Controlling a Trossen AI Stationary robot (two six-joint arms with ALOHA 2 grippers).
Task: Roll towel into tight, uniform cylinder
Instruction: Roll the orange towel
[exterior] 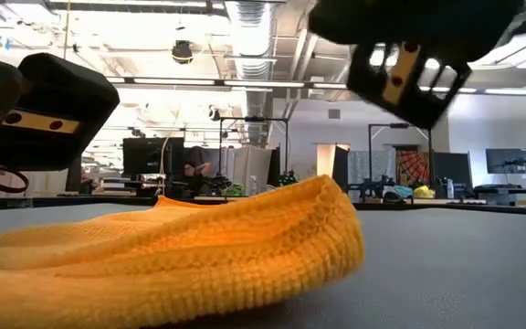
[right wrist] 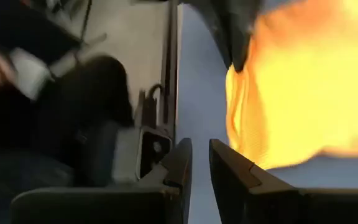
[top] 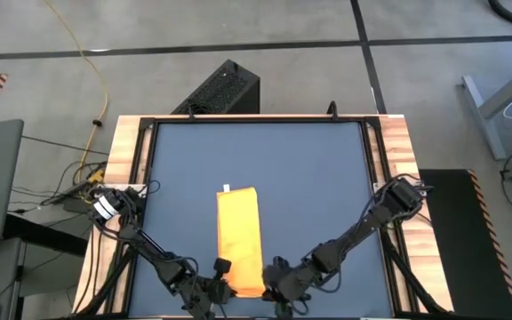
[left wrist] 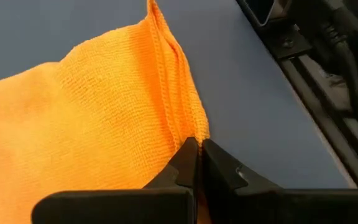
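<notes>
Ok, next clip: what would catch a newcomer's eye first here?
The bright yellow towel, folded into a long strip in the middle of the dark blue mat. Next, the left gripper, shut on the towel's near edge, and the right gripper, slightly open beside that same end.

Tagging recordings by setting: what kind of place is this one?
Probably an open robotics lab or workshop: exposed ceiling ducts, rows of workbenches with monitors behind, bare concrete floor with a trailing yellow cable.

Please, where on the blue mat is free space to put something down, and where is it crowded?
Free: the mat between its left frame and the towel, between towel and right frame, and beyond the towel's tagged end. Crowded: the near edge, where the left gripper and right gripper meet the towel.
</notes>
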